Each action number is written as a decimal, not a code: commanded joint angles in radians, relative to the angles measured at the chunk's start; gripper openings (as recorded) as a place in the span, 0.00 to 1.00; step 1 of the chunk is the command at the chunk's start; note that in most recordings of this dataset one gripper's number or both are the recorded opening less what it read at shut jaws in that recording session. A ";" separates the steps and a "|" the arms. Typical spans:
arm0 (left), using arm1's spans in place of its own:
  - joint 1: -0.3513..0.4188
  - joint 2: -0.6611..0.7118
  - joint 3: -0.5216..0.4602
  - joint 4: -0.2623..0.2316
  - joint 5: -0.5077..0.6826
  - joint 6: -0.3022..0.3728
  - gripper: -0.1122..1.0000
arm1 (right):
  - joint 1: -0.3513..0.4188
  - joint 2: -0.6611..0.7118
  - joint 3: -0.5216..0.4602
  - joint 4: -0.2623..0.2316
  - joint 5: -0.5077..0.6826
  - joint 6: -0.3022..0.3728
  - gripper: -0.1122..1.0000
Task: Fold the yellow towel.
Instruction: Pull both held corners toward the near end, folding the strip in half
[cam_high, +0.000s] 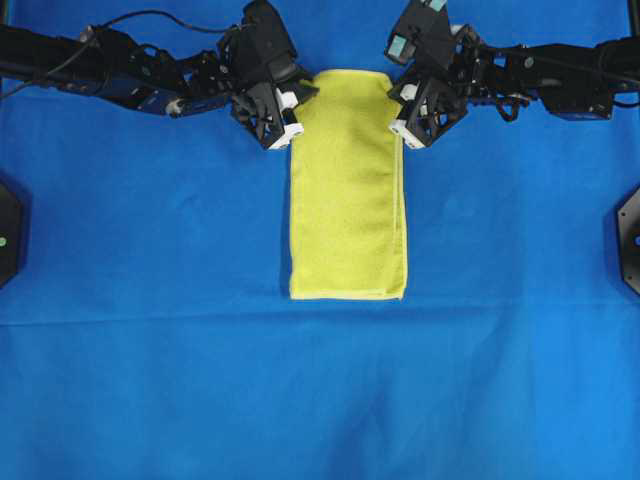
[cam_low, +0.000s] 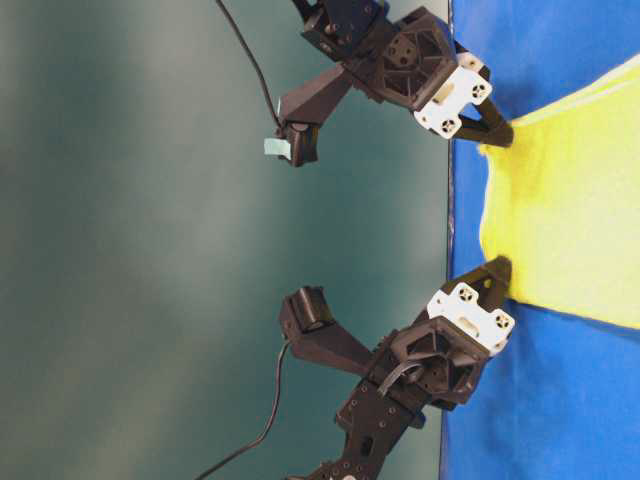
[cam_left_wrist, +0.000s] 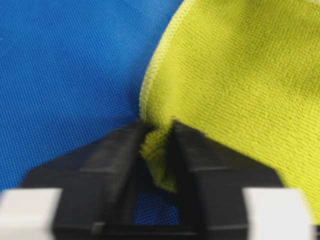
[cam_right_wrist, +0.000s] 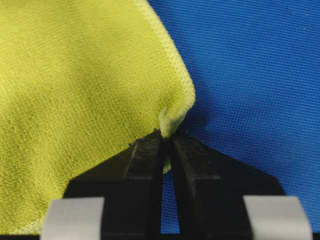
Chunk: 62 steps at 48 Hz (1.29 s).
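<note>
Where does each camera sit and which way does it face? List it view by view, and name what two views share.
Overhead exterior: above, looking straight down on the blue cloth; both arms enter from the left and right edges, near the top, pinching the yellow towel.
Table-level exterior: low at the table's edge, picture turned sideways; both arms and the towel's end show.
Left wrist: on the left arm, looking along the left tool, shut on towel fabric.
Right wrist: on the right arm, looking along the right tool, shut on the hem.
Shared: both wrist views show yellow towel over blue cloth.

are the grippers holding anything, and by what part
Both pinch the yellow towel: the left gripper and the right gripper each hold an edge near a far corner.
</note>
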 joint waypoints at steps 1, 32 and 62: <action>-0.003 -0.014 -0.005 0.002 -0.003 0.020 0.21 | -0.002 -0.011 -0.008 0.005 0.003 0.002 0.15; -0.002 -0.137 -0.012 0.002 0.061 0.098 0.14 | -0.012 -0.110 -0.015 0.000 0.038 -0.005 0.15; -0.212 -0.342 0.103 0.002 0.164 0.104 0.14 | 0.209 -0.337 0.061 0.009 0.213 0.028 0.15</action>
